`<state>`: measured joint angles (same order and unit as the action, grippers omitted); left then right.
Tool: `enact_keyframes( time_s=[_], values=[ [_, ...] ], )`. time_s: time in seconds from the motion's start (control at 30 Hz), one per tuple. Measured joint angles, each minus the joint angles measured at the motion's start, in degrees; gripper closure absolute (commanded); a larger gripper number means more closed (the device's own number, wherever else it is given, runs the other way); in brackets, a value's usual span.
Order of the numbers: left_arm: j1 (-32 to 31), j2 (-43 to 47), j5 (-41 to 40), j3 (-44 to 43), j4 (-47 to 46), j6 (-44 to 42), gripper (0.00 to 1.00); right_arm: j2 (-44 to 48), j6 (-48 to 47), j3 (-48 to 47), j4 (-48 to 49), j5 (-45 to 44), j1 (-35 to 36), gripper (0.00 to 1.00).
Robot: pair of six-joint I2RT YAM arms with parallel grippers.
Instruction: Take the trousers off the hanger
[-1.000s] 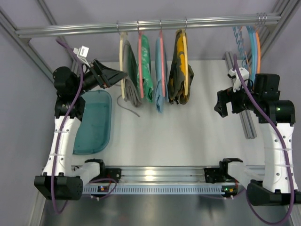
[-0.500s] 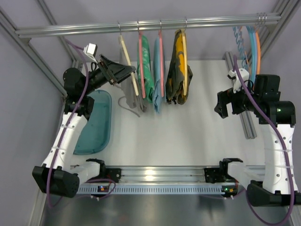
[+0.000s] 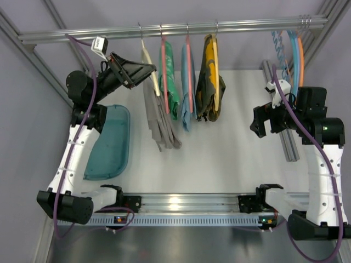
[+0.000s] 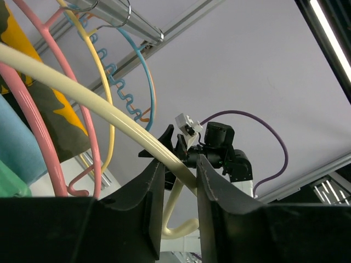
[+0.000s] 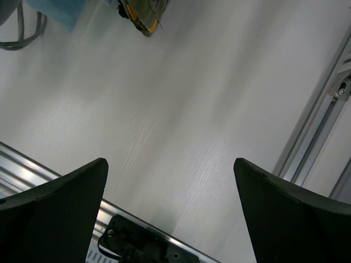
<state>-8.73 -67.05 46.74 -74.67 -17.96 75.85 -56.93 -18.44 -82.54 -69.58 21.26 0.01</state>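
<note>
Pinching the cream hoop hanger at the left end of the rail, with the trousers draped below.
The left gripper (image 3: 150,69) is clenched on the hanger (image 3: 156,83): in the left wrist view the cream hoop runs between its two fingers (image 4: 143,192), touching both. The hanger hangs tilted from the rail (image 3: 247,24) by its hook. The grey trousers (image 3: 162,118) drape from it just below the gripper, above the left-centre of the worktop (image 3: 219,153). Next along the rail, toward the worktop's right edge, hang a pink hanger (image 3: 163,60) with a green garment (image 3: 171,82), a blue garment (image 3: 185,112), then the yellow-and-black patterned garment (image 3: 209,82). The green garment hangs close beside the trousers. A teal tray (image 3: 109,142) lies along the worktop's left edge. The right gripper (image 3: 256,120) hovers near the right edge, well apart, its jaws released and holding nothing.
</note>
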Motion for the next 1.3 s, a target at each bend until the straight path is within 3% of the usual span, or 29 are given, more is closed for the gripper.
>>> enact_keyframes(
  time_s=[0.17, 0.23, 0.67, 1.0, 1.3],
  values=[
    [-0.33, -2.29, 1.84, -1.86, -0.11, 0.72, 0.97, -0.74, 0.0, -0.02, 0.02, 0.07, 0.0, 0.01],
    [-0.33, -2.47, 1.88, -2.25, -0.13, 0.5, 1.0, -1.14, 0.02, -0.04, 0.0, 0.07, 0.0, 0.01],
    [-0.28, -1.16, 1.7, -2.95, -0.57, -2.8, 1.0, -2.32, 1.22, -4.83, -0.24, 5.42, 0.0, 0.01],
    [-0.22, 12.13, 4.39, 10.73, -1.75, -6.86, 1.0, -5.57, 9.97, -13.79, 7.52, 14.62, 1.29, 0.01],
    [-0.22, 22.95, 6.91, 20.41, 0.26, -10.86, 1.0, -10.93, 23.56, -14.32, 26.36, 14.1, 18.75, 0.01]
  ],
)
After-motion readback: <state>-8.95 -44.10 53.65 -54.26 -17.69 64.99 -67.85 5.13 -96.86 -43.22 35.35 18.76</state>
